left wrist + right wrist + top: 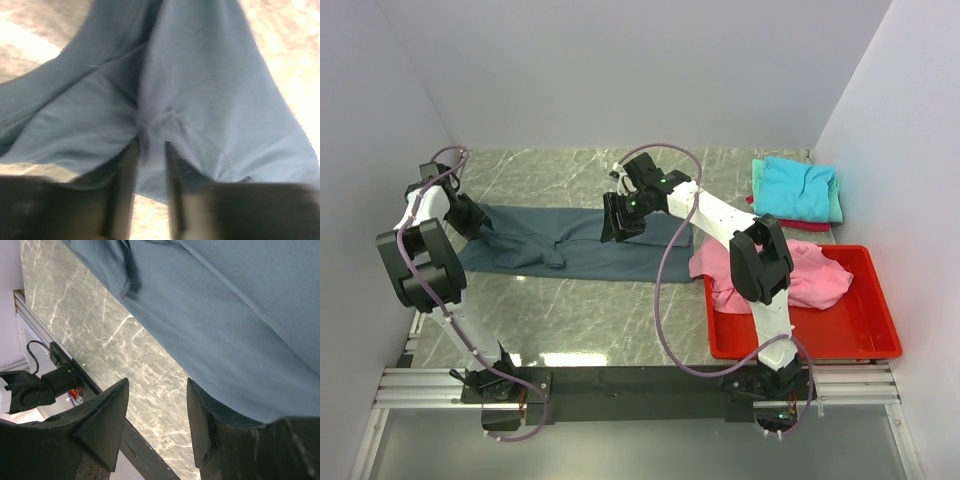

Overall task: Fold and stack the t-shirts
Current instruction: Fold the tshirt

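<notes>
Your left gripper (150, 145) has its fingers drawn narrow on a bunched fold at the left end of the blue-grey t-shirt (590, 252), which lies spread across the middle of the table (580, 320). Your right gripper (157, 385) is partly open, holding nothing, and hovers over the same shirt. The pink t-shirt (810, 275) lies crumpled in the red bin (865, 330), with the folded turquoise t-shirt (798, 185) behind it.

In the left wrist view the left end effector (151, 145) is blurred and its fingers (125, 200) are cut off at the bottom edge, so whether they pinch the slate blue-grey t-shirt (200, 90) cannot be told. From above, the right arm (710, 210) hides part of that shirt's right end and part of the pink t-shirt (820, 275). Under the turquoise t-shirt (798, 185), the mint t-shirt (836, 205) and red t-shirt (788, 224) show only edges
</notes>
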`<state>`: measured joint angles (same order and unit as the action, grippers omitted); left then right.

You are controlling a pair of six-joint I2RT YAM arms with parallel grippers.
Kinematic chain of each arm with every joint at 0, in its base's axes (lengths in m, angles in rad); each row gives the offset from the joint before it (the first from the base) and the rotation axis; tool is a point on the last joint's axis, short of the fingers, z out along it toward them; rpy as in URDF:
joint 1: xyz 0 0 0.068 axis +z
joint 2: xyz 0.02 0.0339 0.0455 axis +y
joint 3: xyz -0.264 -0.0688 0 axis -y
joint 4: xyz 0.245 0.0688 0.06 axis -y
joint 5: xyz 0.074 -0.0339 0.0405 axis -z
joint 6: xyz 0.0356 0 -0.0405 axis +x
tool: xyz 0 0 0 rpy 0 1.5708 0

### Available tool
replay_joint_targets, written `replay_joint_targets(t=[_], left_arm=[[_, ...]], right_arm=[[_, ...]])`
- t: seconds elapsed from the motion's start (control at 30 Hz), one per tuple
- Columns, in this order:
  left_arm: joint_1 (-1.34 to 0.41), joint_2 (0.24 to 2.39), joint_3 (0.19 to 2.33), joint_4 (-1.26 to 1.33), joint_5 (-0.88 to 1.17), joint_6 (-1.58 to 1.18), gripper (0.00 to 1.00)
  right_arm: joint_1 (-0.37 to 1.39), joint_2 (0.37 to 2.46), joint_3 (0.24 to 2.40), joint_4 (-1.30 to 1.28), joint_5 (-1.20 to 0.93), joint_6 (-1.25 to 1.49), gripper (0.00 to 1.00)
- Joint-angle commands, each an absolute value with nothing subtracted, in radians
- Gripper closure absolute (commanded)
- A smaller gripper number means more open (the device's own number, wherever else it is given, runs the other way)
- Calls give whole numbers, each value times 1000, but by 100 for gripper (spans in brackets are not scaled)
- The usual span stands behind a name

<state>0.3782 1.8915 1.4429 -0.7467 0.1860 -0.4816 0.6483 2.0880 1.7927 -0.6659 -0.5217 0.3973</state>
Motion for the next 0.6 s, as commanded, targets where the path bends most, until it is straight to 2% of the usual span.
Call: replay_joint_targets(t=[0.0, 0.03, 0.1, 0.13, 0.3, 0.57], left_arm=[[377, 1836, 1421, -730, 92, -469, 56], [376, 1824, 1408, -721, 92, -465, 39], [376, 1784, 1362, -700, 112, -454, 15], [377, 1772, 1342, -695, 121, -456, 10], [376, 1703, 1180, -655, 155, -457, 12], [357, 1669, 1104, -598, 199, -471, 27]], right_arm=[[652, 2040, 1813, -655, -535, 374, 43], [652, 2040, 1813, -655, -537, 376, 43], [652, 2043, 1813, -655, -538, 376, 43], [653, 2046, 1815, -658, -540, 377, 43], [652, 2057, 1819, -655, -549, 377, 43], [652, 2068, 1827, -655, -560, 374, 43]])
